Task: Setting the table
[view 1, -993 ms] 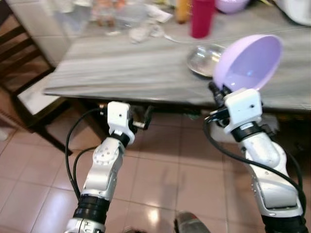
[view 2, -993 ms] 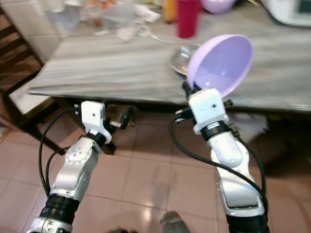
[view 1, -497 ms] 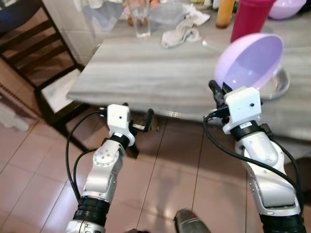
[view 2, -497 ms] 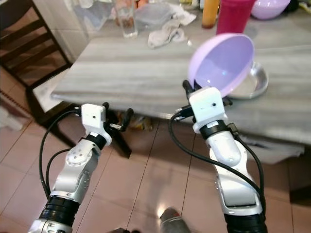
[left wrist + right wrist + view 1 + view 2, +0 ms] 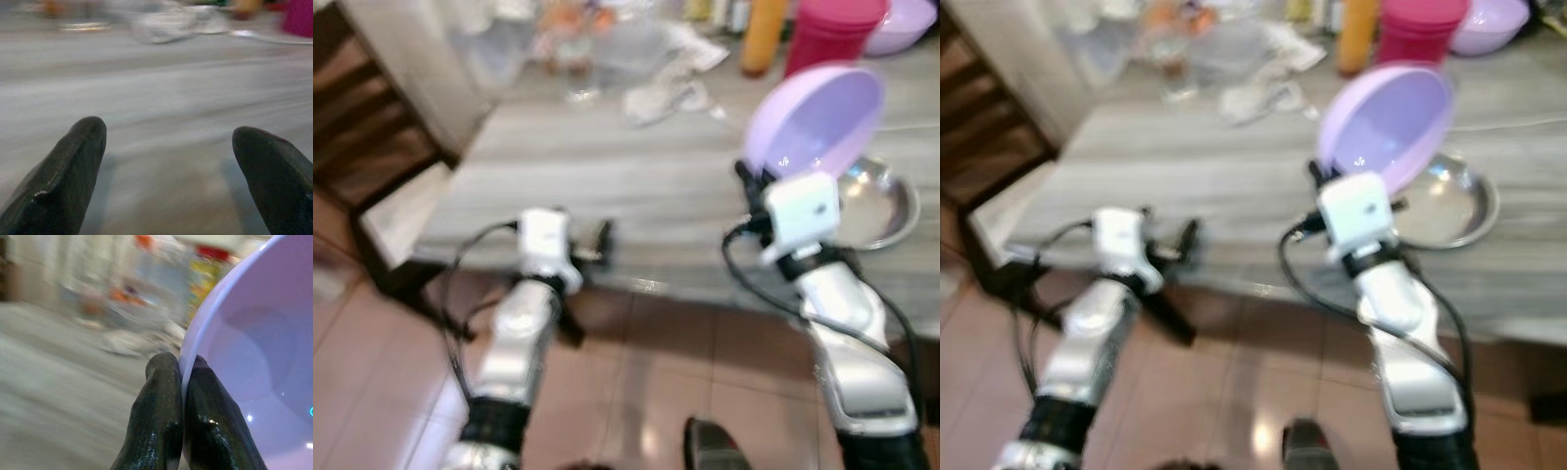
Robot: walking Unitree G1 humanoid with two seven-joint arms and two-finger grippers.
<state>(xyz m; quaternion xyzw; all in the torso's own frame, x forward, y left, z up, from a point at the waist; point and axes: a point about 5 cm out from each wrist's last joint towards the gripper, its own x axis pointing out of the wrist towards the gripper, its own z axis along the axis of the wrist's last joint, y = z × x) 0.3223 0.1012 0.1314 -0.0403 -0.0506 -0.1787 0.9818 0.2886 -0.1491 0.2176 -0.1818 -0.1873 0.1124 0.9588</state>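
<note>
Right end effector [image 5: 182, 382] clamped on the rim of a lilac bowl [image 5: 818, 117], held tilted on edge above the near side of the grey counter [image 5: 636, 186], over a steel plate [image 5: 876, 206]. Left end effector [image 5: 168, 142] spread wide apart, empty, at the counter's near edge. Farther back: a magenta cup [image 5: 832, 29], a crumpled cloth [image 5: 671, 83], a second lilac bowl [image 5: 1489, 24]. All blurred.

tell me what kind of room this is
Probably a home dining area or kitchen: a grey table cluttered with a drinking glass and a steel plate, a dark wooden chair beside it, tiled floor.
</note>
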